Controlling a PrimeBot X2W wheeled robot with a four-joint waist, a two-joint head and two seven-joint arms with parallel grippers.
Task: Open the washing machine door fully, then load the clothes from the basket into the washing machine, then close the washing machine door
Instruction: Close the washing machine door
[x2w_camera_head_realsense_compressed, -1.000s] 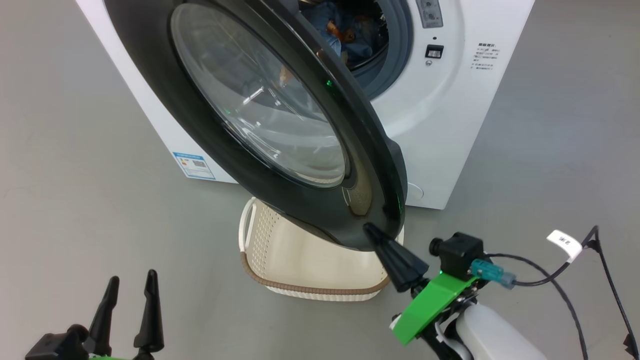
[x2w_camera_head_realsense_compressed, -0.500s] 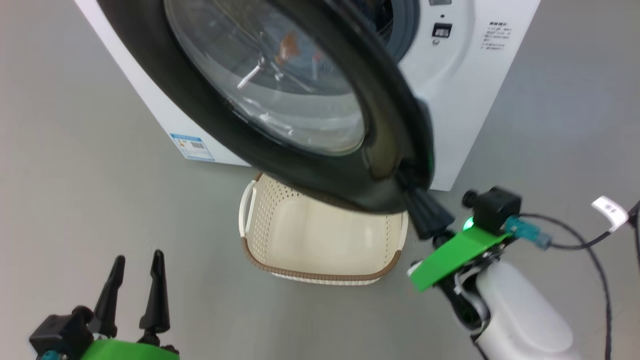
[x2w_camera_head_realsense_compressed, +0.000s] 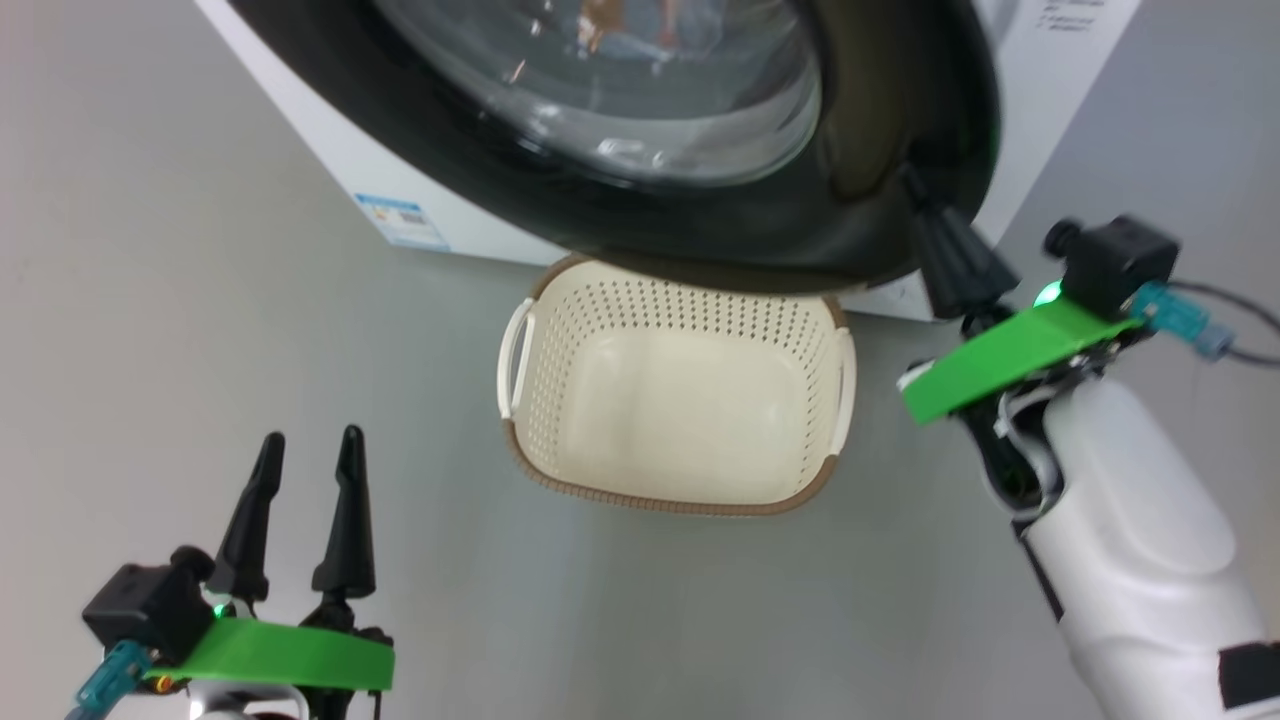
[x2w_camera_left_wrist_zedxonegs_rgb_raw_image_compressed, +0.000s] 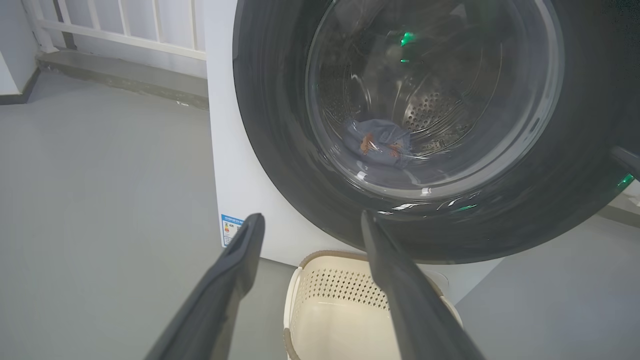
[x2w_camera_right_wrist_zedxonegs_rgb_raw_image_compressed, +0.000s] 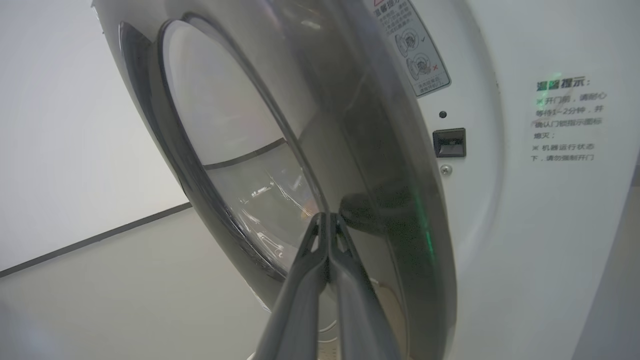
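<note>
The washing machine door (x2w_camera_head_realsense_compressed: 700, 235), with its black rim and glass bowl, stands nearly against the white washing machine (x2w_camera_head_realsense_compressed: 330, 170). My right gripper (x2w_camera_head_realsense_compressed: 912, 185) is shut, its tips pressed on the door's right rim; the right wrist view shows the closed tips (x2w_camera_right_wrist_zedxonegs_rgb_raw_image_compressed: 327, 216) touching the door (x2w_camera_right_wrist_zedxonegs_rgb_raw_image_compressed: 380, 165). Through the glass, light blue clothes (x2w_camera_left_wrist_zedxonegs_rgb_raw_image_compressed: 380, 142) with orange figures lie in the steel drum. The cream basket (x2w_camera_head_realsense_compressed: 680, 310) sits on the floor under the door, its inside bare. My left gripper (x2w_camera_head_realsense_compressed: 311, 438) hangs open at the lower left, holding nothing.
Grey floor lies all around. A blue label (x2w_camera_head_realsense_compressed: 400, 222) marks the machine's lower front. A black latch slot (x2w_camera_right_wrist_zedxonegs_rgb_raw_image_compressed: 449, 142) sits on the front panel right of the door. A cable (x2w_camera_head_realsense_compressed: 1230, 340) trails off my right wrist. A white railing (x2w_camera_left_wrist_zedxonegs_rgb_raw_image_compressed: 125, 25) stands behind.
The door has swung further towards the machine, and my shut right gripper has gone with it, pressing on its rim. The head camera has shifted. The left gripper stays open.
</note>
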